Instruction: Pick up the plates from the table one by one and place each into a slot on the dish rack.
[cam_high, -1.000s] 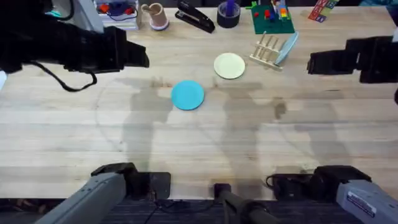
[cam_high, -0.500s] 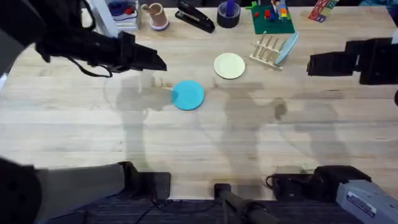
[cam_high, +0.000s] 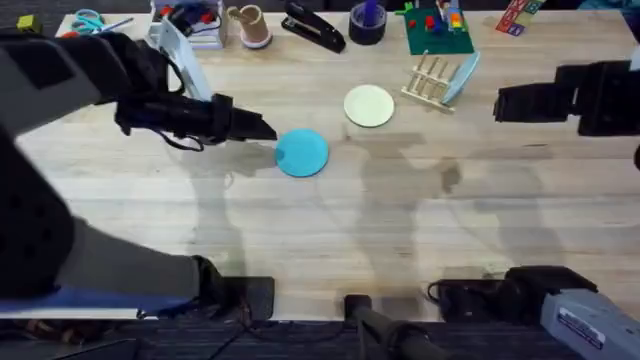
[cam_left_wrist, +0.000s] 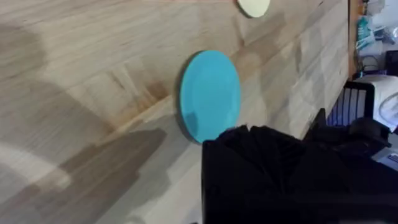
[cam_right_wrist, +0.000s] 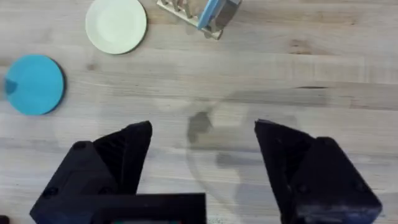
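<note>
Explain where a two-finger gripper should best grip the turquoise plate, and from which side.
Grip the rim. The turquoise plate lies flat on the table, so only its thin edge offers a hold. The edge facing the left gripper looks best: it is nearest and unobstructed. One finger probably needs to slip under, the other over.

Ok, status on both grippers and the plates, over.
Left gripper at the blue plate, nothing held. Right gripper open, empty. Cream plate flat beside the dish rack, which holds one pale blue plate. Path clear.

Black arms, blocky black claws (cam_right_wrist: 202, 162)
</note>
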